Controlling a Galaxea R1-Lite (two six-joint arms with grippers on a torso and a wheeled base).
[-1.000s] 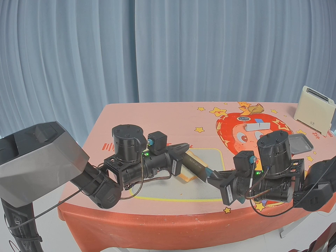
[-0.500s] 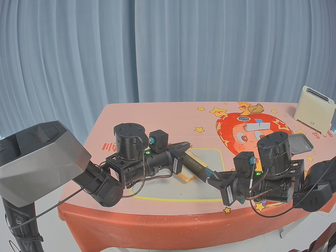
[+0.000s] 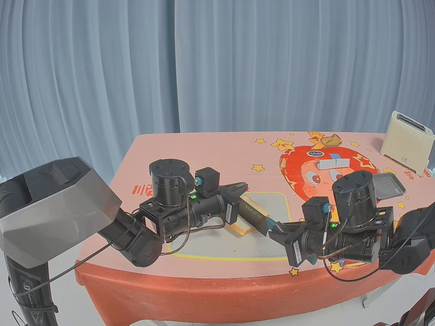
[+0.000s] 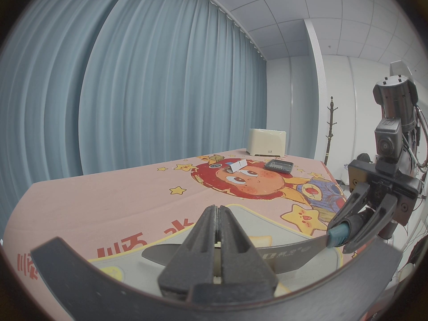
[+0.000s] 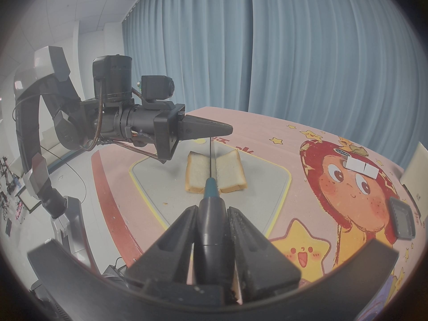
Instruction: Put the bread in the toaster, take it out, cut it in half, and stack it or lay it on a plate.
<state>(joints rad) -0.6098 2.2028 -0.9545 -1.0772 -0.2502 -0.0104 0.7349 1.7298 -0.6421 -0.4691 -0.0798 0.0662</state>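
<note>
The bread [image 5: 227, 171] is laid flat on a pale cutting mat [image 3: 226, 245] with a yellow border, near the front edge of the pink table [image 3: 204, 155]. A knife [image 5: 210, 191] is grasped firmly at its handle by the right gripper [image 5: 211, 215], and its blade is set on edge across the middle of the slice; whether the slice is cut through cannot be told. The left gripper [image 4: 217, 210] is clenched, with its fingers pressed together and nothing seen between them, and its tip is placed over the far side of the bread, across the top of the blade. The toaster [image 3: 408, 141] is standing at the far right corner, and a dark plate [image 3: 389, 185] is lying near it.
</note>
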